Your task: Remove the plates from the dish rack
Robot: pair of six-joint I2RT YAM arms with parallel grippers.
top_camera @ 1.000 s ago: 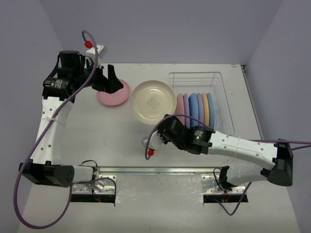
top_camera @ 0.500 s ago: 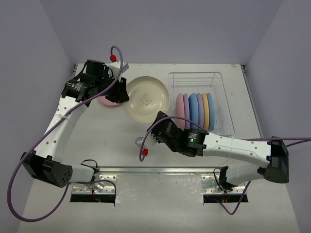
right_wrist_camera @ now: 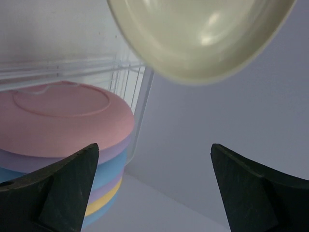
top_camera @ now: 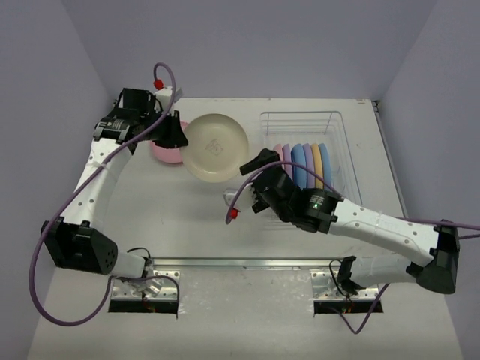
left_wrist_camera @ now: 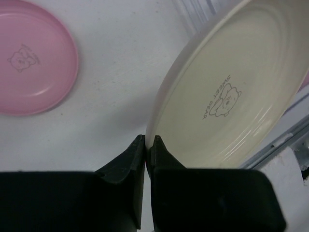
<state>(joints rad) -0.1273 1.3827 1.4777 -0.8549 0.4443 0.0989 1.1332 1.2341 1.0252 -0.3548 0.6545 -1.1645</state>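
Cream plate (left_wrist_camera: 227,96), rim pinched in left hand (left_wrist_camera: 148,140), beside the dish rack (top_camera: 304,115)

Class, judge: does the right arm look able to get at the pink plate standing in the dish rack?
Probably yes. The right arm has its jaws open and empty, facing the pink plate, outermost in the dish rack; the cream plate held by the left arm hangs clear.

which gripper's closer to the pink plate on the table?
Left. The left gripper, shut on the rim of the cream plate, sits right beside the pink plate. The right gripper is open beyond the cream plate, by the rack.
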